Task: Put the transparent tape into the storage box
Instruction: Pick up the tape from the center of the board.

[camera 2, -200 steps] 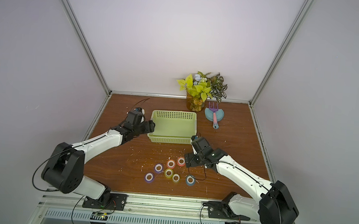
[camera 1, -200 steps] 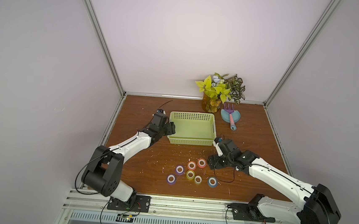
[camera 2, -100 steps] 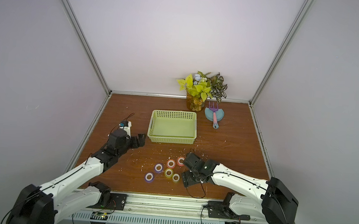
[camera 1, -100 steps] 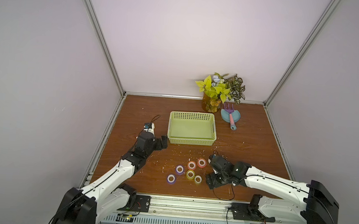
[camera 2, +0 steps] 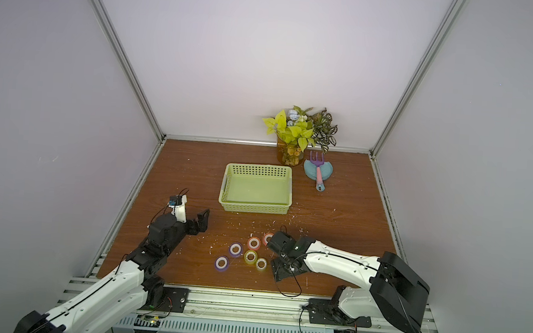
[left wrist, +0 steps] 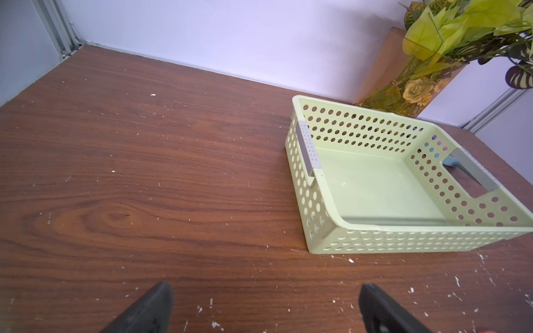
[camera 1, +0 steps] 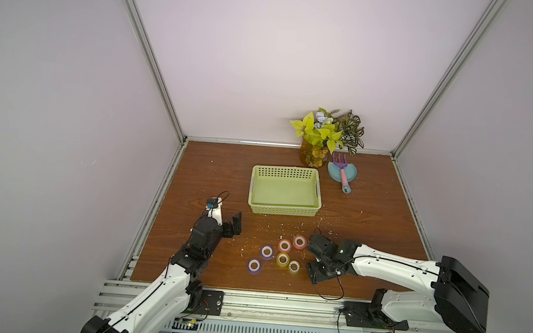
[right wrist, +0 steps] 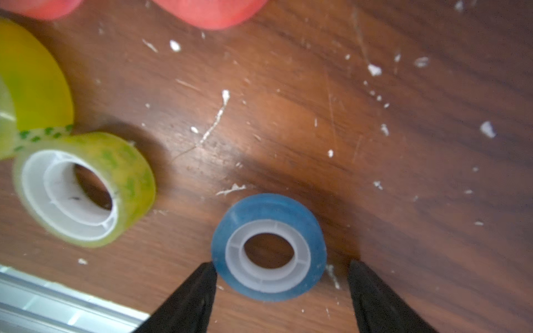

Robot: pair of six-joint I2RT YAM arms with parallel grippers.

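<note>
the blue tape roll [right wrist: 268, 207] lies on the table [right wrist: 418, 95] between the open jaws of the right pincer [right wrist: 281, 263], not gripped yet. better to center it, then close gently on its outer wall. the left pincer [left wrist: 265, 285] is released.

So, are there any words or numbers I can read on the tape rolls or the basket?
No text here can be read.
colourless tape roll: green printed marks on the tape, too blurred to read.
blue tape roll: no print shows.
storage box: only rows of holes, no label shows.
</note>
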